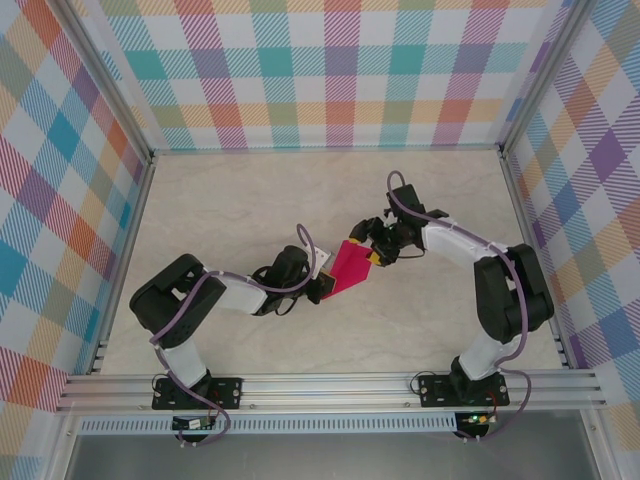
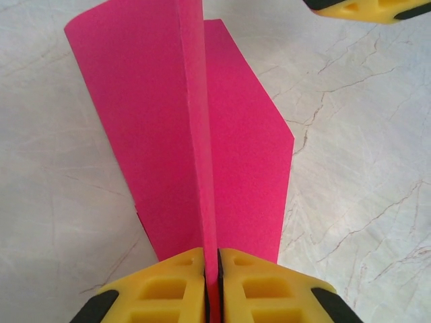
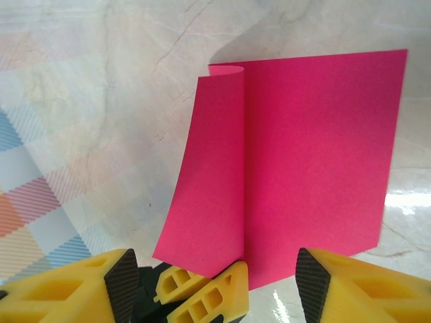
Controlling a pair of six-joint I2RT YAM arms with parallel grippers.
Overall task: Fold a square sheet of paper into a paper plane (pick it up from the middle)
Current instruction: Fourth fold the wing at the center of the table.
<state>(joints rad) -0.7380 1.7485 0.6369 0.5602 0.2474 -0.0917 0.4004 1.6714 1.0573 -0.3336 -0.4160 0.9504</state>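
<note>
The left pincer (image 2: 211, 269) is clenched on the near edge of the folded pink sheet of paper (image 2: 168, 134). The sheet rises ahead of its tips, with the crease running straight on and one flap curling left. The right pincer (image 3: 215, 276) is released, jaws wide, with the sheet's opposite edge just ahead of it. Bare marbled desk (image 1: 250, 200) lies open around both pincers, and the checked walls (image 1: 320, 70) stand well apart from them.

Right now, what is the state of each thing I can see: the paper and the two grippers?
paper: folded over loosely, its two flaps apart, not pressed flat.
left gripper: shut on the paper, pinching it at the fold.
right gripper: open, fingers wide apart, not gripping the paper.
</note>
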